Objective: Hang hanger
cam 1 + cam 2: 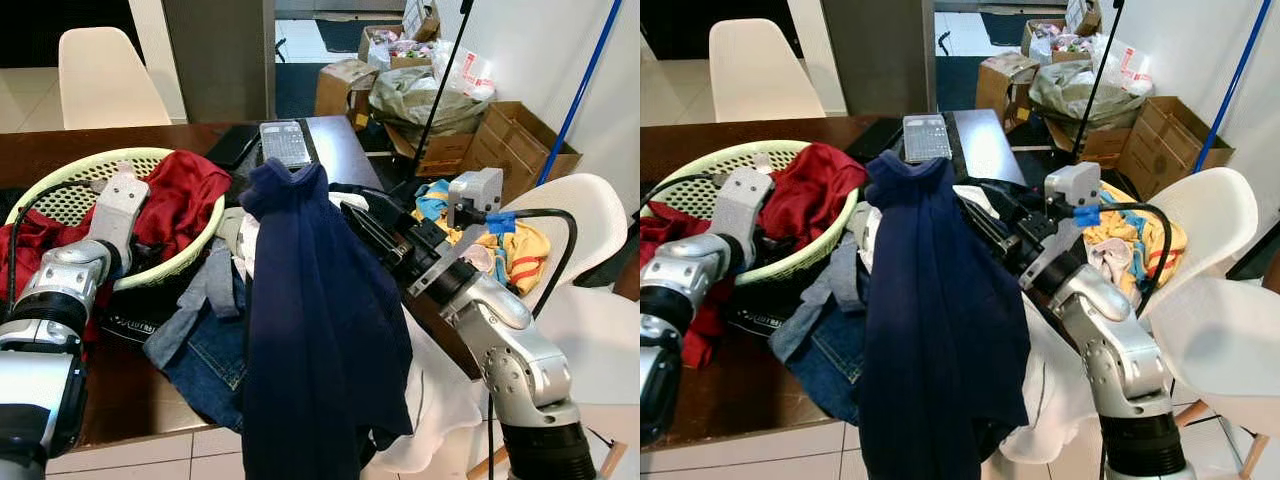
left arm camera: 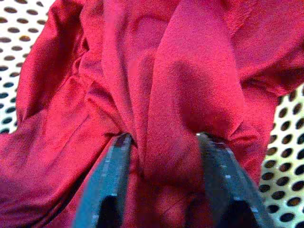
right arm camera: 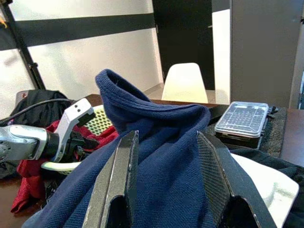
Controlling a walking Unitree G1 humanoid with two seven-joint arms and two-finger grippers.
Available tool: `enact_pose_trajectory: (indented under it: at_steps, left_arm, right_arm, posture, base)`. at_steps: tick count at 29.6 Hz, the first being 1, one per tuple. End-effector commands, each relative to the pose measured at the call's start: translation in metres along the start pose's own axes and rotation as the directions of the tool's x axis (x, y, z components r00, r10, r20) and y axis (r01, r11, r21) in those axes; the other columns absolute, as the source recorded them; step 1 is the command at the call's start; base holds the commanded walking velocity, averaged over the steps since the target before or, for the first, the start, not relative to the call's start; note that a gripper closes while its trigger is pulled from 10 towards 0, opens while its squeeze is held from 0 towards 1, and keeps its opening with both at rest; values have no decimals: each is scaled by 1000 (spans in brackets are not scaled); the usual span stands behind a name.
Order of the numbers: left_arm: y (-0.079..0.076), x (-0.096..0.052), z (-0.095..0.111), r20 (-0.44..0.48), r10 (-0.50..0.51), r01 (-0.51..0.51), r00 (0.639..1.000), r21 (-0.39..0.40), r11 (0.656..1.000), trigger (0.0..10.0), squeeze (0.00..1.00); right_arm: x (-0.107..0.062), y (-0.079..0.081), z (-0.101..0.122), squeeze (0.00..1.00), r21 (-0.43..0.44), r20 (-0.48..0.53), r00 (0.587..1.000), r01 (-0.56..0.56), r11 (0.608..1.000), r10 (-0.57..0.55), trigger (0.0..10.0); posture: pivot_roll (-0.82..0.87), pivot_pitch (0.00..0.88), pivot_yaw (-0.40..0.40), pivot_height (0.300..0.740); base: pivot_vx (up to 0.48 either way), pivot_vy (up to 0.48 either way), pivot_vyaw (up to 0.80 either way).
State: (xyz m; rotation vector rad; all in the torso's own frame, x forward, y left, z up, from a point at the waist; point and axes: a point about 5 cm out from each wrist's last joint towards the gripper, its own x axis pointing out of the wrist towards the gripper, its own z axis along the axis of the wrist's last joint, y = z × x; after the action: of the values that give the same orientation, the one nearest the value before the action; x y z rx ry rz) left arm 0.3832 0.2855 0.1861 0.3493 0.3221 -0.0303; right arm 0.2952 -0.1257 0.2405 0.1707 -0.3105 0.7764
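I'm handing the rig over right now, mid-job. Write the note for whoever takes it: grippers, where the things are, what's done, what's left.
Right gripper: open and empty beside the dark navy blue garment, near its collar.
Left gripper: open, pressed into the crumpled red cloth in the pale green perforated laundry basket.
A heap of jeans and other clothes lies on the table.
Done: right gripper is at the navy garment.
Left: I can't make out any hanger or rail in these views; find them and hang the garment.
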Motion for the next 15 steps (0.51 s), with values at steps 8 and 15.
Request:
enact_pose_trajectory:
  at_steps: [8,15]
  left_arm:
    - [5,-1,-5,-10,31,-31,999,-49,998,0,0]
    - [19,-5,7,45,116,-113,992,-69,991,0,0]
  right_arm:
    - [0,4,5,0,9,5,1000,-26,1000,26,10000]
    - [2,-4,8,0,3,35,999,24,1000,-24,10000]
  posture:
    - [43,158,-26,740]
    - [48,153,-28,740]
  base:
    - [0,0,0]
    - [0,0,0]
